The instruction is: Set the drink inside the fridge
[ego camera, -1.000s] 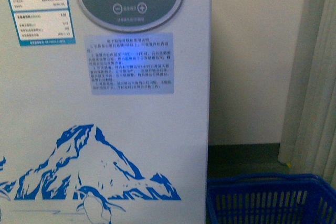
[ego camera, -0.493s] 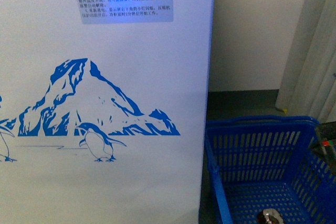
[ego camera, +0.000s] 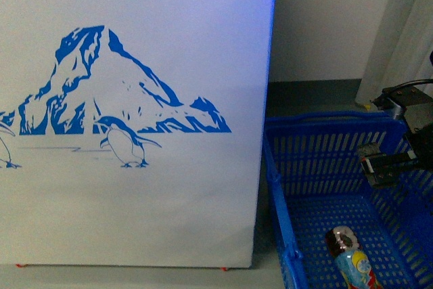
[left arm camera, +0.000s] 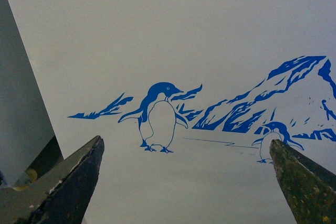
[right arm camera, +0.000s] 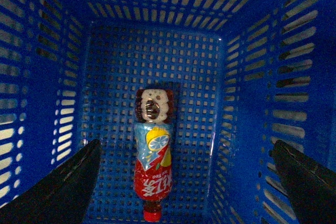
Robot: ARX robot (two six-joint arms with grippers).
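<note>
While your drink (right arm camera: 152,166) lies flat in the blue basket (right arm camera: 47,77) on dark floor (ego camera: 304,96) | fridge (ego camera: 135,208) alongside | right gripper (right arm camera: 186,144) spread wide above it | left gripper (left arm camera: 186,141) spread wide

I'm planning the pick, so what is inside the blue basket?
One drink, lying on its side on the basket floor, apart from the walls. The floor under it is an open grid.

**A:** Front view, the right arm (ego camera: 414,121): black housing with a grey block on top. A thin black cable (ego camera: 406,86) loops over it, and there's a pale grey bracket (ego camera: 374,164) lower down.

**B:** On the right gripper (right arm camera: 186,144), the fingers (right arm camera: 68,182) are plain matte-black wedges.

**A:** The left gripper (left arm camera: 185,142) has dark wedges too, edges scuffed pale. One carries yellowish-green specks.
</note>
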